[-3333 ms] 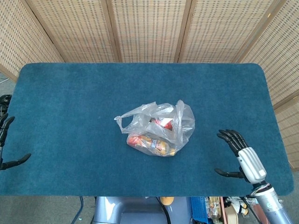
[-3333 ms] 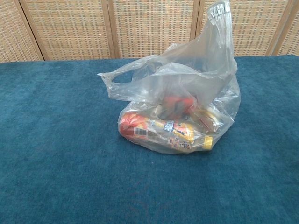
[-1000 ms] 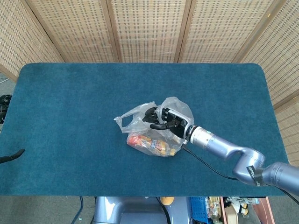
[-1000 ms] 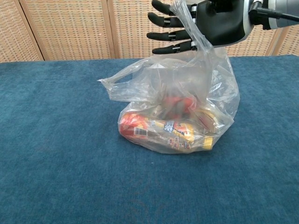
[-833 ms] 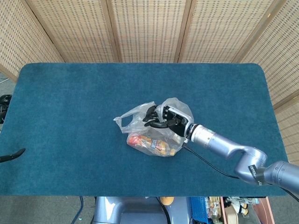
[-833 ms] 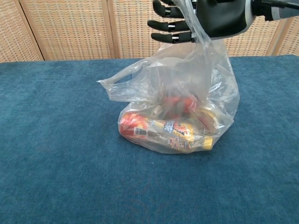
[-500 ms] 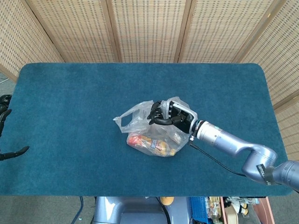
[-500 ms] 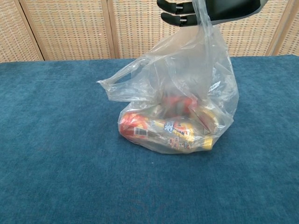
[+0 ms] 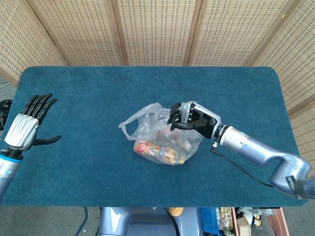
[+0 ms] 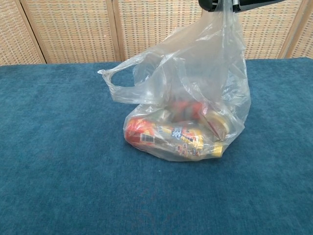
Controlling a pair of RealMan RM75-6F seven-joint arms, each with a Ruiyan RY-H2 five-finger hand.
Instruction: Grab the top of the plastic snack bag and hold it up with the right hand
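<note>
Thin clear plastic on the bag [image 10: 195, 83], crinkled and glossy, catching light along its folds. Inside, a shiny printed bottle in red and yellow. The tabletop [image 9: 98, 98] wears a matt blue cloth, short-napped, like carpet. At right of the frame, the right hand [image 9: 189, 118] shows black, smooth plastic fingers and a brushed silver metal forearm. Behind, woven cane screens [image 9: 157, 29] in pale wood frames.

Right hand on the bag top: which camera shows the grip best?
Head view: the right hand shows whole, fingers curled around the snack bag top. Chest view catches only its underside at the top edge, plastic hanging taut below.
</note>
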